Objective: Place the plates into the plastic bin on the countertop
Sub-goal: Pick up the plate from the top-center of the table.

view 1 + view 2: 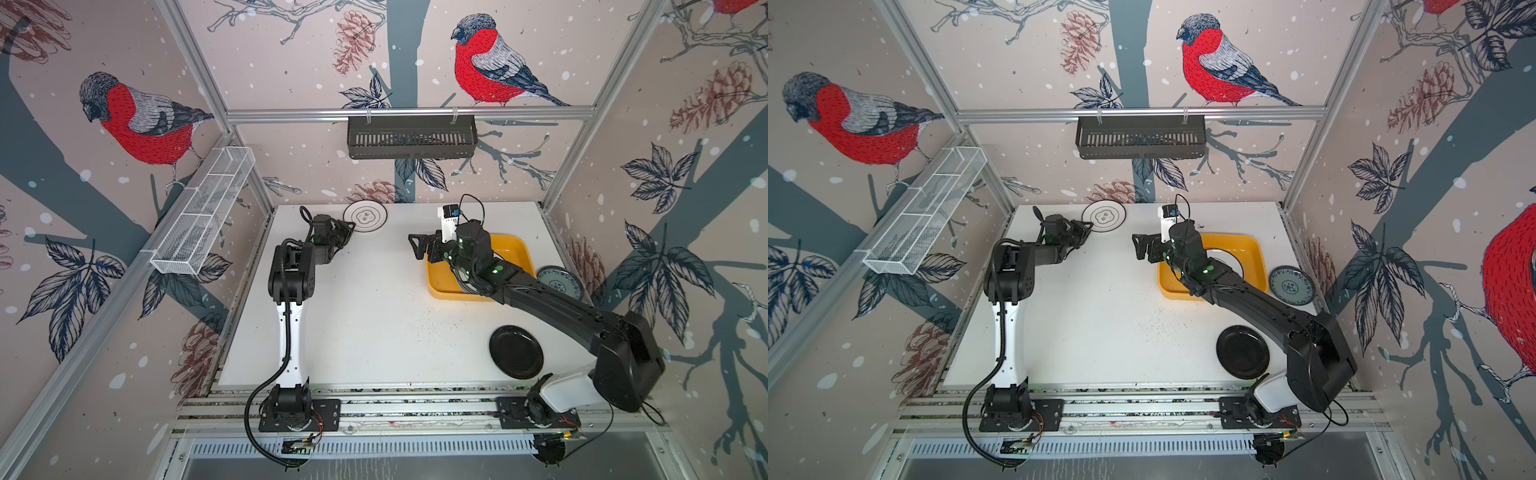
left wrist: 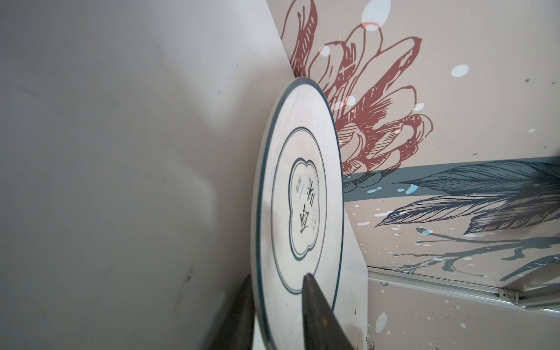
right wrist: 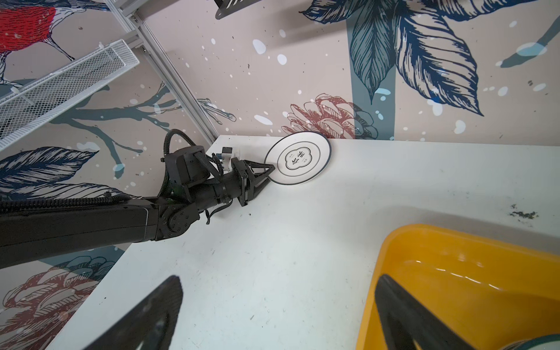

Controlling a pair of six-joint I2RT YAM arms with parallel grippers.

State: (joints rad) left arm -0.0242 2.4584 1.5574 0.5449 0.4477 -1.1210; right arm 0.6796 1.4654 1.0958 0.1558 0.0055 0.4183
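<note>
- As I look in a top view, the left gripper (image 1: 350,227) meets the white plate (image 1: 365,216) at the far edge of the countertop (image 1: 374,311); the right gripper (image 1: 415,248) hangs over the yellow bin (image 1: 517,249) edge.
- Left wrist view: its fingers (image 2: 315,303) are closing on the plate's rim.
- Right wrist view: jaws spread wide, holding nothing; one finger over the bin.

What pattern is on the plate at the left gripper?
White plate, dark rim, flower outline; best in left wrist view.
</note>
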